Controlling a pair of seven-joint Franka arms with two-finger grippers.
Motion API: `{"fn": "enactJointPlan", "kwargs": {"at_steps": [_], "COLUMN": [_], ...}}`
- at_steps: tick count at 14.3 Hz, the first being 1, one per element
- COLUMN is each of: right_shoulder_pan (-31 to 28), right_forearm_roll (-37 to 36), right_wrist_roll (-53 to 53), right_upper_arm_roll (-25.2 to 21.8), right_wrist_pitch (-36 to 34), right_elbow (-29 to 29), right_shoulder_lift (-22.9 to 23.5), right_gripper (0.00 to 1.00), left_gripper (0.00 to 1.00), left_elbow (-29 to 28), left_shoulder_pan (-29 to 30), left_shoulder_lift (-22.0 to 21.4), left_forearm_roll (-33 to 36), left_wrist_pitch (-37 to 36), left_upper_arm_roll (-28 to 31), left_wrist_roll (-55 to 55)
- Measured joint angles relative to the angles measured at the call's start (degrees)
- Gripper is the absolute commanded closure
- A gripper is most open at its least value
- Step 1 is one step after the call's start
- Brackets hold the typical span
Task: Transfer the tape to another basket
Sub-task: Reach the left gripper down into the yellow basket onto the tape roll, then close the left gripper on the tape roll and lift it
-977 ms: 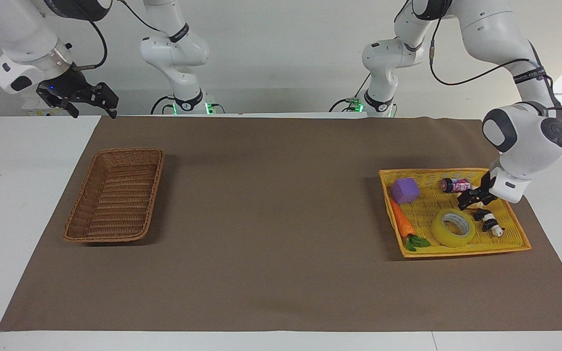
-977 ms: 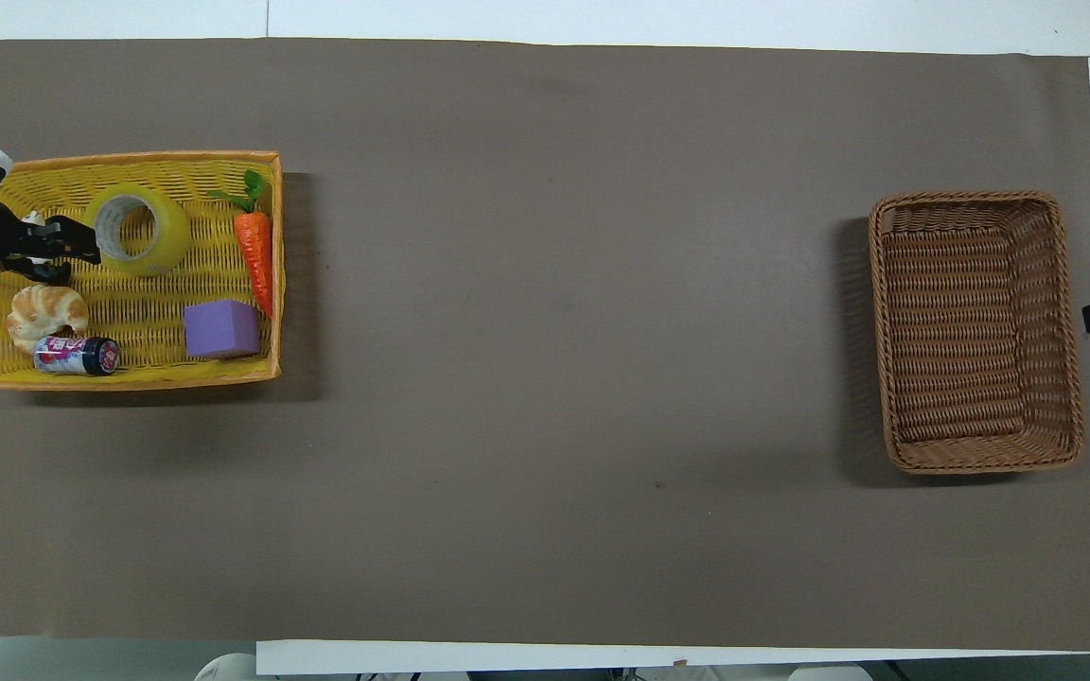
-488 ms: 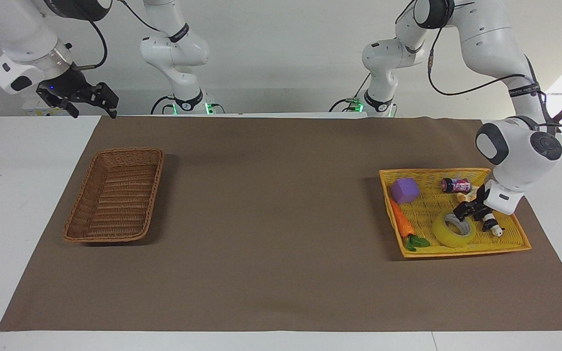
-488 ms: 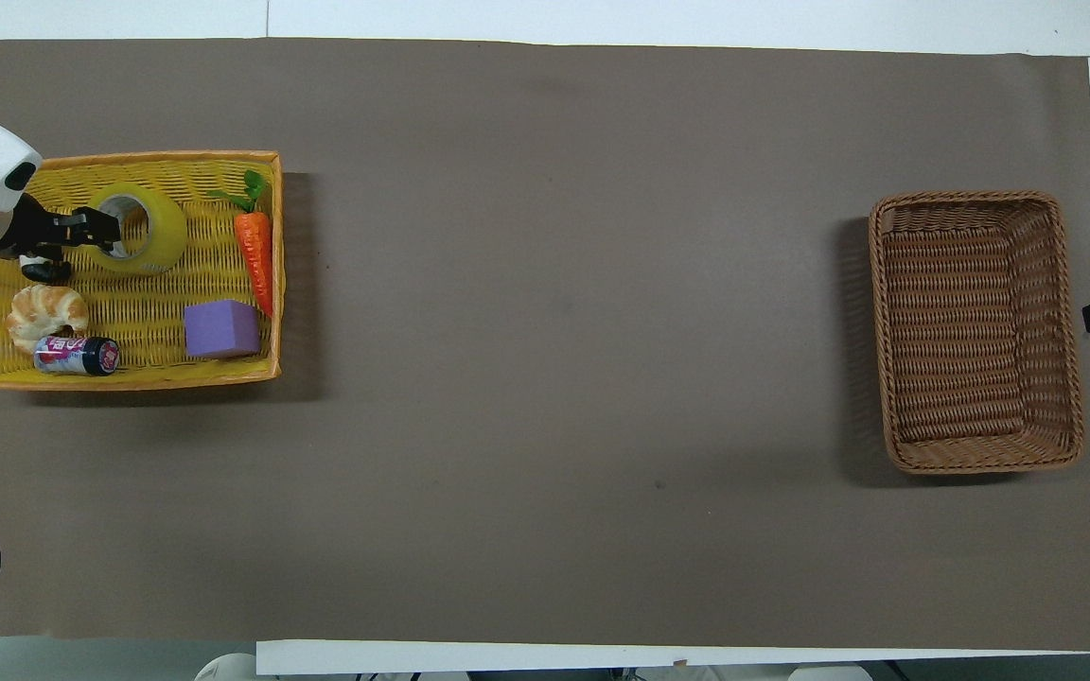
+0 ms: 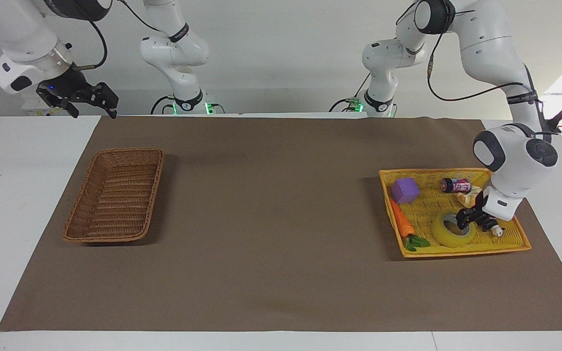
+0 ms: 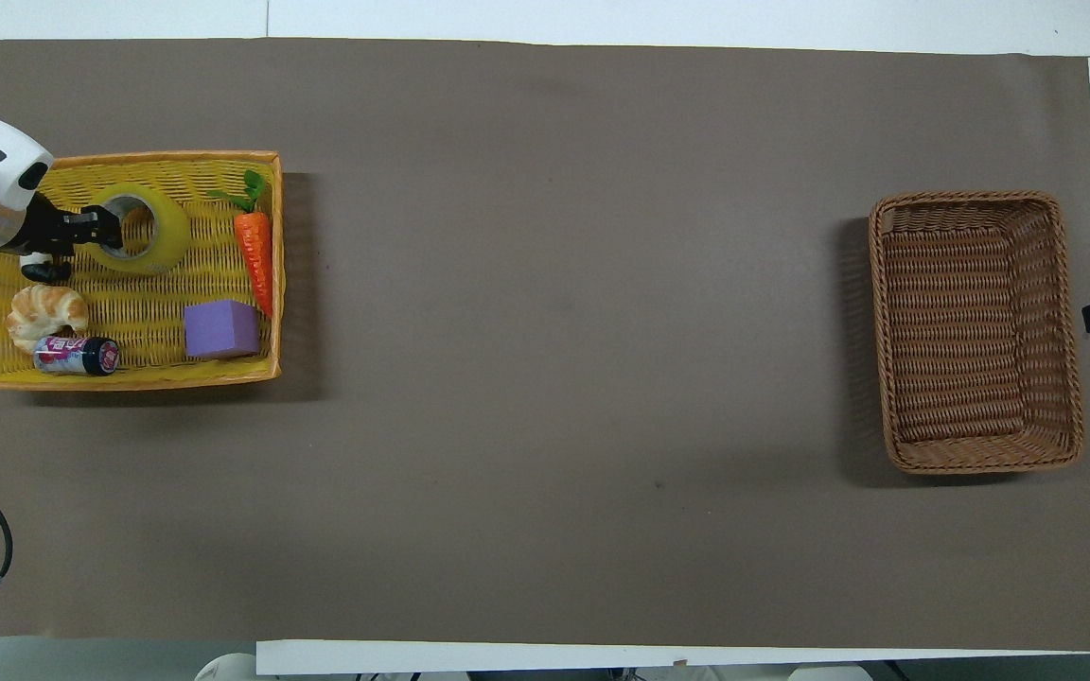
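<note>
1. From the facing view, you are working the left tool (image 5: 465, 220) at the tape (image 5: 452, 229), which is lying flat, hole up, in the yellow tray (image 5: 515, 243); the tool is straddling the roll's wall at its edge, though I cannot tell how wide it is. The right tool (image 5: 94, 101) is waiting, raised over the bench's edge near the basket (image 5: 115, 195).
2. From overhead, the left tool (image 6: 96, 227) is reaching the tape (image 6: 140, 230) from the side; the basket (image 6: 975, 331) is lying well apart, toward the right arm's end.

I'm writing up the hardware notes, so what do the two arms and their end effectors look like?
Both arms are glossy white, rounded segments with dark grey joint caps and black cables looped outside. The left end effector and right end effector are black with two fingers; a small blue light shows by the right one. Green lights glow at both bases.
</note>
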Motion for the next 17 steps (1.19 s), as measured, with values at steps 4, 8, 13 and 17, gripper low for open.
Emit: {"fn": "enactJointPlan", "kwargs": {"at_steps": [4, 8, 13, 17], "right_shoulder_pan": [0.00, 0.00, 0.00, 0.00], "right_forearm_roll": [0.00, 0.00, 0.00, 0.00], "right_wrist_roll": [0.00, 0.00, 0.00, 0.00], "right_upper_arm_roll": [0.00, 0.00, 0.00, 0.00], "right_wrist_pitch": [0.00, 0.00, 0.00, 0.00], "right_elbow": [0.00, 0.00, 0.00, 0.00], "right_shoulder_lift": [0.00, 0.00, 0.00, 0.00], "right_gripper": [0.00, 0.00, 0.00, 0.00], "left_gripper": [0.75, 1.00, 1.00, 1.00], "left_elbow": [-0.18, -0.05, 6.34, 13.76], "left_shoulder_pan": [-0.09, -0.16, -0.13, -3.96], "left_shoulder_lift": [1.73, 1.56, 1.47, -3.10], "left_forearm_roll": [-0.01, -0.41, -3.56, -7.09], "left_wrist_pitch": [0.71, 0.74, -10.11, -23.70], "left_upper_arm_roll": [-0.25, -0.74, -0.54, -1.16], "left_wrist_roll": [-0.02, -0.06, -0.39, -9.04]}}
